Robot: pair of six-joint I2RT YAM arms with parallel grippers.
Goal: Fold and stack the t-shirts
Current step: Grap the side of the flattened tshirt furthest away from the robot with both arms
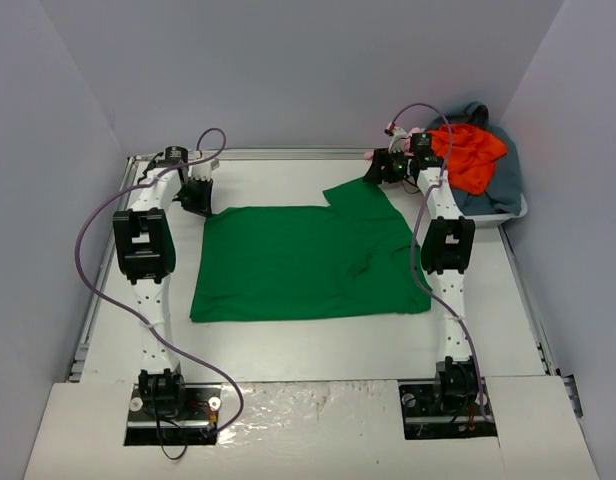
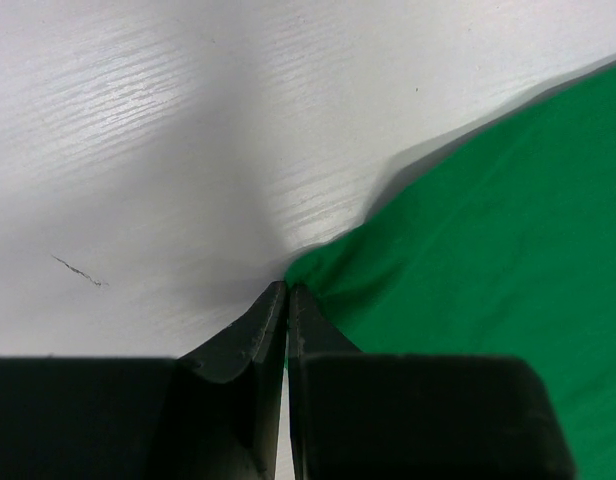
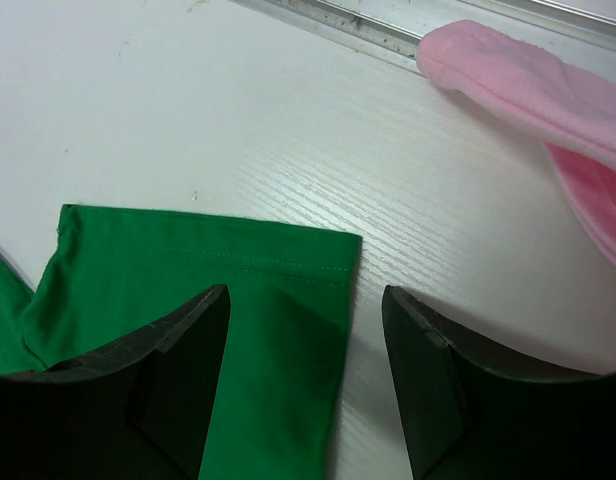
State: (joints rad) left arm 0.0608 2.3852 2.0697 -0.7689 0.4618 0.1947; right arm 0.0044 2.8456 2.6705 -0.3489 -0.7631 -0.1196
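Observation:
A bright green t-shirt (image 1: 308, 260) lies spread flat on the white table. My left gripper (image 1: 200, 200) is shut on its far left corner, the pinched green cloth (image 2: 328, 275) showing at the fingertips in the left wrist view. My right gripper (image 1: 380, 170) is open over the shirt's far right sleeve (image 3: 208, 270), whose hemmed edge lies between its fingers (image 3: 178, 350). An orange-red shirt (image 1: 470, 155) and a grey-blue one (image 1: 493, 190) are piled in the tub at the far right. A pale pink shirt (image 3: 528, 85) lies just beyond the right gripper.
The white tub (image 1: 516, 212) stands in the far right corner by the wall. A metal rail (image 3: 368, 25) runs along the table's far edge. Grey walls enclose the table on three sides. Purple cables loop over both arms.

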